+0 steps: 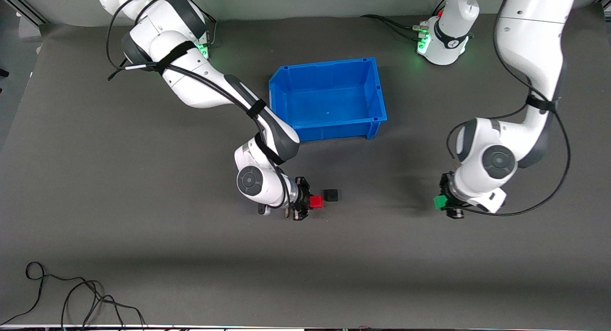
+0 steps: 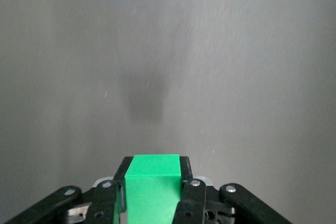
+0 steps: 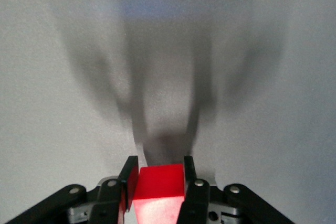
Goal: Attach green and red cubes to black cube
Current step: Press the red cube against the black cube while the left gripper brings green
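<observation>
My right gripper (image 1: 311, 202) is shut on the red cube (image 1: 316, 201) and holds it low, right beside the black cube (image 1: 330, 195), which sits on the grey mat; a narrow gap may remain between them. In the right wrist view the red cube (image 3: 159, 182) sits between the gripper's (image 3: 160, 163) fingers, and the black cube does not show. My left gripper (image 1: 443, 203) is shut on the green cube (image 1: 439, 202) over bare mat toward the left arm's end of the table. The left wrist view shows the green cube (image 2: 152, 182) in that gripper (image 2: 154, 162).
An empty blue bin (image 1: 329, 98) stands farther from the front camera than the black cube, mid-table. A loose black cable (image 1: 71, 293) lies at the near edge toward the right arm's end.
</observation>
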{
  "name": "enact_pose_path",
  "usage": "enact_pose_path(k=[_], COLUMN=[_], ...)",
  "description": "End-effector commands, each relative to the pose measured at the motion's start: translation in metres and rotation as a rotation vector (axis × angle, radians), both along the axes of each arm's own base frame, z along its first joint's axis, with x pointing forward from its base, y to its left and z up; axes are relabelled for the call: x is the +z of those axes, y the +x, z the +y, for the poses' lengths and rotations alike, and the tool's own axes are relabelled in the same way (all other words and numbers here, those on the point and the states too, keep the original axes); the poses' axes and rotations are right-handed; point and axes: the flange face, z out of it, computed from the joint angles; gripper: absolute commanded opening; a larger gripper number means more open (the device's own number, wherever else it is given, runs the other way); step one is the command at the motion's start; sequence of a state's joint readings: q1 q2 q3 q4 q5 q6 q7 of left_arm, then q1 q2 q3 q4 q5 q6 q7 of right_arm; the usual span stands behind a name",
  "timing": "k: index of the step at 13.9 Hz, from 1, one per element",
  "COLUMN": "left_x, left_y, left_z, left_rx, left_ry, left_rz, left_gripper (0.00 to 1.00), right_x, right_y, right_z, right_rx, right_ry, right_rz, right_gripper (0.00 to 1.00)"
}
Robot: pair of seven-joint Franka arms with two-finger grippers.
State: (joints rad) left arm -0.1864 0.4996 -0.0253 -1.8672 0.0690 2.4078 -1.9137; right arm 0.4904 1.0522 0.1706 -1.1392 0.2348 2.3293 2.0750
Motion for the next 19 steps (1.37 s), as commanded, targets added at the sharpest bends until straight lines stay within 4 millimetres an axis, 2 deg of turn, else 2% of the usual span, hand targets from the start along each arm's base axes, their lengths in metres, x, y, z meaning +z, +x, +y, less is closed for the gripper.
enact_pose_path(k=[1, 4, 7, 11, 13, 19], left_x=[0.007, 0.002, -0.012, -0.030, -0.033, -0.054], left_y=[-0.005, -0.021, -0.030, -0.025, -0.024, -0.036], left_z=[-0.044, -0.091, -0.126, -0.173, -0.194, -0.223], left_rx=[0.013, -0.003, 0.008, -0.004, -0.019, -0.061], left_ry=[-0.021, -0.074, -0.081, -0.120, -0.127, -0.126], left_rz=[0.010, 0.038, 0.053, 0.059, 0.049, 0.057], left_gripper=[0.00, 0.00, 0.00, 0.00, 0.00, 0.00], right_x=[0.000, -0.003, -0.005, -0.005, -0.005, -0.013], right_y=[-0.009, -0.010, -0.010, -0.011, -0.011, -0.010], right_z=[0.016, 0.016, 0.016, 0.017, 0.017, 0.015], right_rx=[-0.005, -0.010, -0.013, -0.023, -0.030, -0.048], right_ry=[-0.012, -0.014, -0.016, -0.017, -0.017, -0.017], right_rz=[0.014, 0.019, 0.022, 0.026, 0.029, 0.036], right_gripper=[0.12, 0.12, 0.12, 0.12, 0.12, 0.12])
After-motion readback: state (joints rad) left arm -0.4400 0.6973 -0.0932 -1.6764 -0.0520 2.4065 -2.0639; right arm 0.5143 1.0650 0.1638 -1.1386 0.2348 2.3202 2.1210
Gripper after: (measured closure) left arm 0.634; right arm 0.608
